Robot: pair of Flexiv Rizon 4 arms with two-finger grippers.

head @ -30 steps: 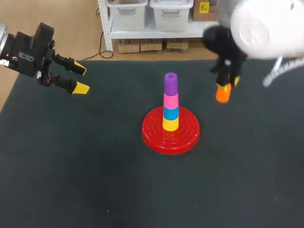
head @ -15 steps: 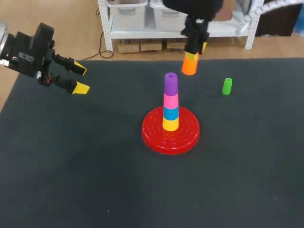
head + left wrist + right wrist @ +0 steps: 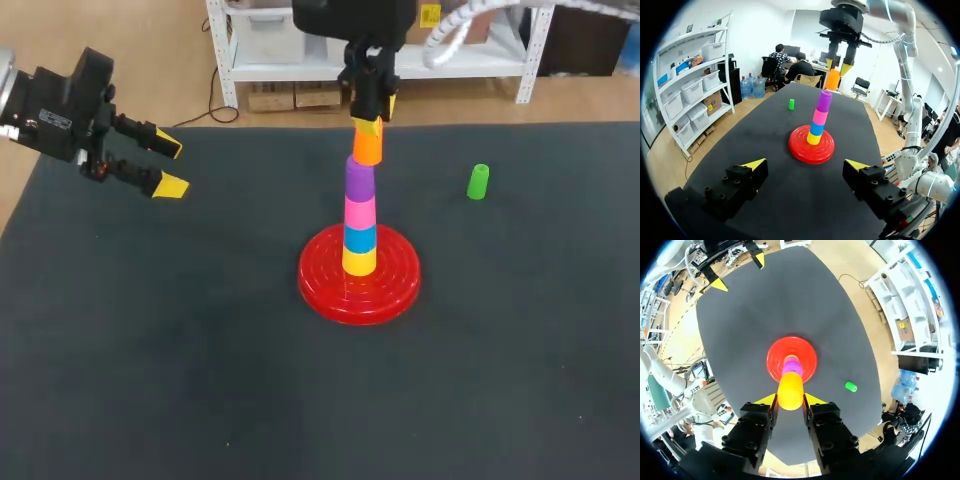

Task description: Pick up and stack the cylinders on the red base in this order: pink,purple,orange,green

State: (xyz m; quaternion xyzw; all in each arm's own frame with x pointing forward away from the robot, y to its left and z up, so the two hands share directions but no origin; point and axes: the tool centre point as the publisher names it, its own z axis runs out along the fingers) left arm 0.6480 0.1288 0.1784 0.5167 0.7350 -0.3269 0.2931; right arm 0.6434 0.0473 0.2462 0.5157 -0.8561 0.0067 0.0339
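The red base (image 3: 358, 284) sits mid-table with a stack on its peg: yellow, blue, pink, then the purple cylinder (image 3: 359, 178) on top. My right gripper (image 3: 368, 116) hangs just above the stack, shut on the orange cylinder (image 3: 367, 145), whose bottom is at the purple one's top. In the right wrist view the orange cylinder (image 3: 790, 390) is pinched between the yellow tips, over the red base (image 3: 791, 359). The green cylinder (image 3: 478, 181) stands alone on the mat to the right. My left gripper (image 3: 165, 167) is open and empty at the far left.
A dark mat (image 3: 200, 350) covers the table. White shelving with bins stands behind the far edge. In the left wrist view the red base (image 3: 811, 148) and its stack lie ahead of the open left gripper (image 3: 808, 167), with the green cylinder (image 3: 791, 104) farther off.
My right arm has carried the orange cylinder from the right side of the mat leftward to a spot directly over the purple cylinder. The left arm has not moved.
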